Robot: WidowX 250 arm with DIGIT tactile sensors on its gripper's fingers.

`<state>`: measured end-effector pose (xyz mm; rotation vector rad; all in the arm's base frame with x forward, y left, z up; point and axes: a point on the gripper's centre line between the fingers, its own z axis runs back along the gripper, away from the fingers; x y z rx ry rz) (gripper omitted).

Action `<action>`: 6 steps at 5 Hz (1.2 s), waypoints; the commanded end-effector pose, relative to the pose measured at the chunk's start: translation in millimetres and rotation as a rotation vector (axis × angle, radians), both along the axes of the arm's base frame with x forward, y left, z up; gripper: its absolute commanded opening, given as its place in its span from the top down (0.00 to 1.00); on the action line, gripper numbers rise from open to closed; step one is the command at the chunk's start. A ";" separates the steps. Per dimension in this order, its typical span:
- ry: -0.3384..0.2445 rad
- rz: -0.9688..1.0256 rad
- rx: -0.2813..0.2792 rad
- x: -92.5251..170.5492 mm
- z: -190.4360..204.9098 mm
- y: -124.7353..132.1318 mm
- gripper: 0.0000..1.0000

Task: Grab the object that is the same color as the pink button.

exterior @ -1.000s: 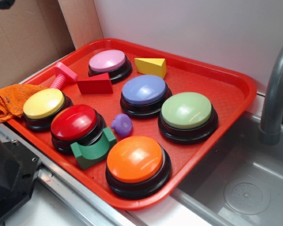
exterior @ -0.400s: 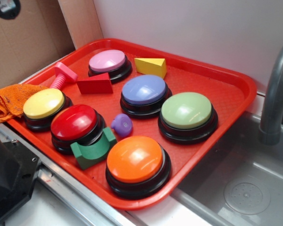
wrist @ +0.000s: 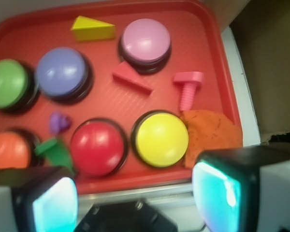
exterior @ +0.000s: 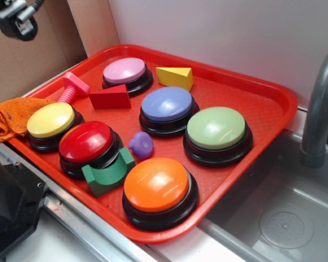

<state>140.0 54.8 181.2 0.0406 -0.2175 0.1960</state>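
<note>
Gripper (wrist: pixel 135 193) open, empty, high above tray's (exterior: pixel 273 103) near-left edge. Pink bolt (exterior: pixel 72 88) untouched at far left, between pink button (exterior: pixel 124 70) and orange cloth (exterior: pixel 13 114). Approach, descent, grasp all remaining.

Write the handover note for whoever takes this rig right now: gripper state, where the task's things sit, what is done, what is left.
Gripper: jaws open, empty, high above the near edge of the red tray.
Pink button: back of the tray, beside the red wedge block.
Pink toy bolt: lying at the tray's left edge, head toward the back, between the pink button and the yellow button, with the orange cloth partly over the rim. Nothing touches its head.
Done: nothing grasped.
Left: move over the bolt, descend, close on it, lift.
</note>
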 end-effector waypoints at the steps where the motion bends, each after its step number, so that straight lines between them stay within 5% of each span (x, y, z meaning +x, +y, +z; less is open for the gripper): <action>1: 0.010 0.174 0.029 22.8 -37.7 52.6 0.00; 2: 0.029 0.247 0.091 35.9 -60.5 69.1 0.00; 4: 0.034 0.315 0.117 49.4 -106.2 95.7 0.00; 6: 0.054 0.292 0.149 67.3 -127.8 96.3 0.00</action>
